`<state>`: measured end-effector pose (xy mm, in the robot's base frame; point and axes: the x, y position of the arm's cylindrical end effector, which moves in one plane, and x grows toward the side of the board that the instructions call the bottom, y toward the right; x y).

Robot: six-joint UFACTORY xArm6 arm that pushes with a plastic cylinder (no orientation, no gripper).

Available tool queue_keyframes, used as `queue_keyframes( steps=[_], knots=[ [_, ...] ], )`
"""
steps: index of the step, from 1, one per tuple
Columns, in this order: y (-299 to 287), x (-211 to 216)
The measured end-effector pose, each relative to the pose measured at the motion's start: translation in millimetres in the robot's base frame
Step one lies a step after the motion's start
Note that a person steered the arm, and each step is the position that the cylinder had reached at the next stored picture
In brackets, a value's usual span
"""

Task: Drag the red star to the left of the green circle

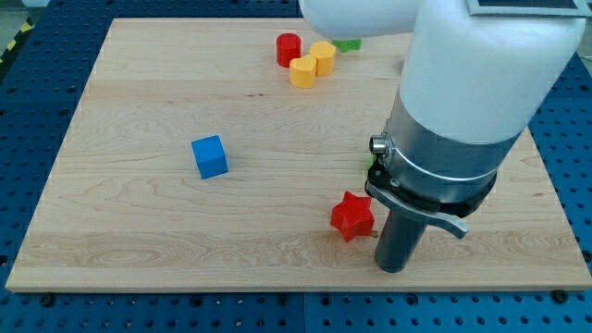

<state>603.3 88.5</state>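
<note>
The red star (pixel 352 215) lies on the wooden board (pixel 139 231) at the lower right of the middle. My tip (pixel 395 269) stands just to the star's right and a little below it, close to it; I cannot tell if they touch. A small green sliver (pixel 370 166) peeks out from behind the arm above the star; its shape is hidden by the arm. Another green block (pixel 348 43) shows partly at the view's top, under the arm.
A blue cube (pixel 210 156) sits left of the middle. A red cylinder (pixel 289 48) and two yellow blocks (pixel 302 71) (pixel 322 57) are clustered at the top. The large white and grey arm body (pixel 462 102) covers the board's right part.
</note>
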Motion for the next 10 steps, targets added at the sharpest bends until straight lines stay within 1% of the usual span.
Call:
queue_keyframes(
  steps=[1,2,4,6,8,10],
  knots=[
    [-23.9,0.0],
    [-35.1,-5.8],
    [-34.3,-12.2],
    [-34.3,-33.0],
    [-34.3,-72.9],
    [-19.8,-141.2]
  ],
)
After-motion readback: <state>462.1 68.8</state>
